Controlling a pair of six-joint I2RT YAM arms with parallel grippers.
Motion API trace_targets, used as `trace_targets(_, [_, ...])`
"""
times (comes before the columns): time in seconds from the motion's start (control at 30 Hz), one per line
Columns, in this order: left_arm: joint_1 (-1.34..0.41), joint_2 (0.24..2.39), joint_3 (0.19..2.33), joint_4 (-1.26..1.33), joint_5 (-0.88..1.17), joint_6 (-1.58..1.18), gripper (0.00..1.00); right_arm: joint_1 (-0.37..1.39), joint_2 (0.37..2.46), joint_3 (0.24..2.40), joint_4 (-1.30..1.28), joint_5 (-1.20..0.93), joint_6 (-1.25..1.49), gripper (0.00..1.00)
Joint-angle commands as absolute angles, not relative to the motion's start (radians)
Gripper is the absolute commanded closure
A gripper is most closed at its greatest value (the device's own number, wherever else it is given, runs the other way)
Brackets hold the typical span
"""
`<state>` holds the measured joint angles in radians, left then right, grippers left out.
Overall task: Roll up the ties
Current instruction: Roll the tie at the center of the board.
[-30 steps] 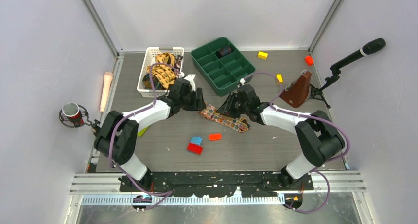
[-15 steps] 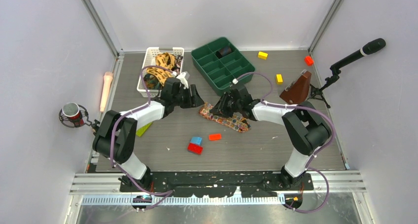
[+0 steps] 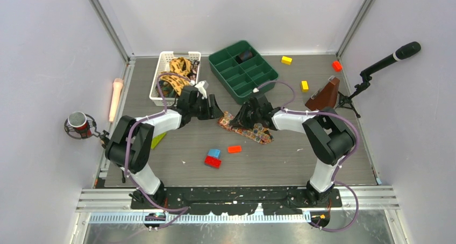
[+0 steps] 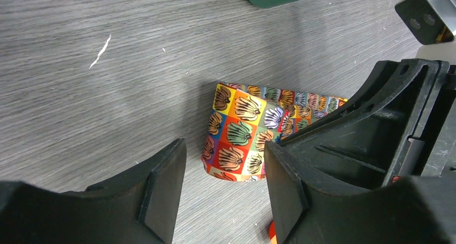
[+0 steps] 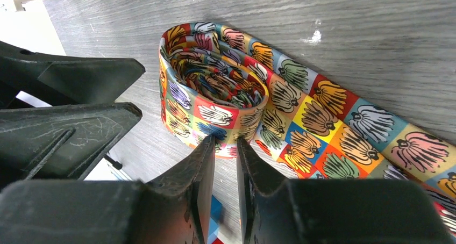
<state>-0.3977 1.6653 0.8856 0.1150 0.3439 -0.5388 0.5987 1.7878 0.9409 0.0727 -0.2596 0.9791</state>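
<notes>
The left arm (image 3: 161, 121) and the right arm (image 3: 293, 123) are both wearing smooth white shells between bulky black joints, and each is sitting on a black mounting rail (image 3: 236, 193). A purple cable (image 3: 125, 152) is running along the left arm, and a second purple cable (image 3: 275, 82) is looping over the right one. The left gripper (image 4: 223, 147) and the right gripper (image 5: 226, 142) are showing wedge-shaped fingers of matt black moulded plastic, with ribbed recesses in the left pair.
</notes>
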Motion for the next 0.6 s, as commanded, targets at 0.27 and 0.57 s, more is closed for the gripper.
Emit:
trace_targets(0.27, [-0.393, 1.697, 0.888, 0.22, 0.481, -0.524, 0.42, 0.604, 1.78, 0.988, -0.023, -0.166, 0.955, 0.74])
trace_targets(0.57, [-0.393, 1.737, 0.879, 0.273, 0.579, -0.522, 0.41, 0.604, 1.775, 0.985, -0.033, -0.161, 0.955, 0.74])
